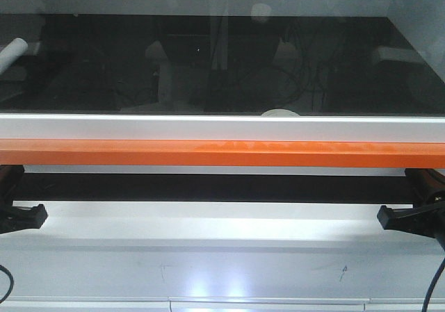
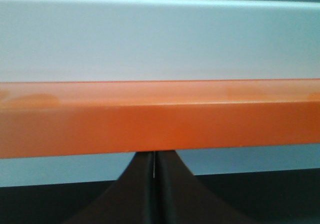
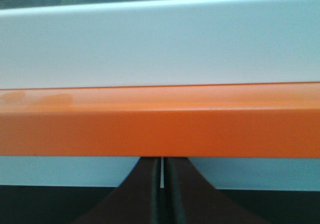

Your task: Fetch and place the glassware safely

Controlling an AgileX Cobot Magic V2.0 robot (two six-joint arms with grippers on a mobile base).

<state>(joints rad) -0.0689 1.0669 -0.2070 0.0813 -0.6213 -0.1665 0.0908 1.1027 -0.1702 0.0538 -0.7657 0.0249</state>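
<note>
Front view: we see the jar (image 1: 280, 112) only as an off-white lid peeking over the white bottom frame of the glass sash, right of middle, behind the orange bar (image 1: 222, 152). Left wrist view: our left gripper (image 2: 155, 159) is pressed together below the bar. Right wrist view: our right gripper (image 3: 162, 163) is likewise pressed together.

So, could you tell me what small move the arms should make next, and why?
Probably lift both hands up against the orange bar to raise the glass sash. The left hand and right hand sit shut just beneath the bar, and the jar's lid shows only behind the glass.
</note>
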